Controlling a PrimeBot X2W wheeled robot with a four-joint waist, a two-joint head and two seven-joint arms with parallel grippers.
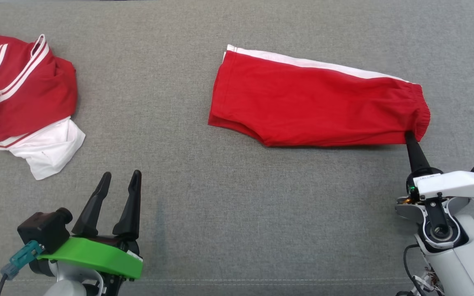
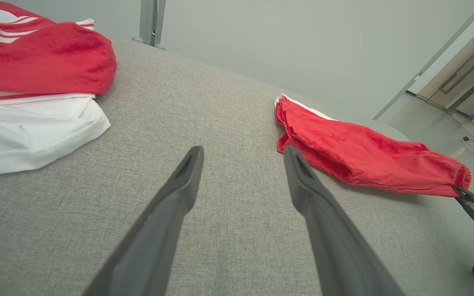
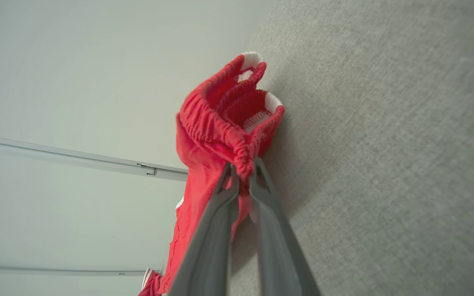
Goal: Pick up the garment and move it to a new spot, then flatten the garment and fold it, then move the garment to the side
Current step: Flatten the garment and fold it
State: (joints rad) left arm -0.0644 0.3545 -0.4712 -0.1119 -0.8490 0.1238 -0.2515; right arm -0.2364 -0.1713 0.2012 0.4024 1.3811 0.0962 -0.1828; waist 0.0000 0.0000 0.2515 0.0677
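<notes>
The red fabric shorts with a white side stripe [image 1: 311, 107] lie folded on the grey woven surface [image 1: 237, 213]. Their long axis runs left to right, with the elastic waistband at the right end. The right gripper [image 1: 411, 136] is pinched tight on the near corner of that waistband, so the whole length trails off to its left. The left gripper [image 1: 121, 176] stands wide and holds nothing, well apart from the hem end. A crumpled red-and-white jersey [image 1: 27, 90] sits far left.
</notes>
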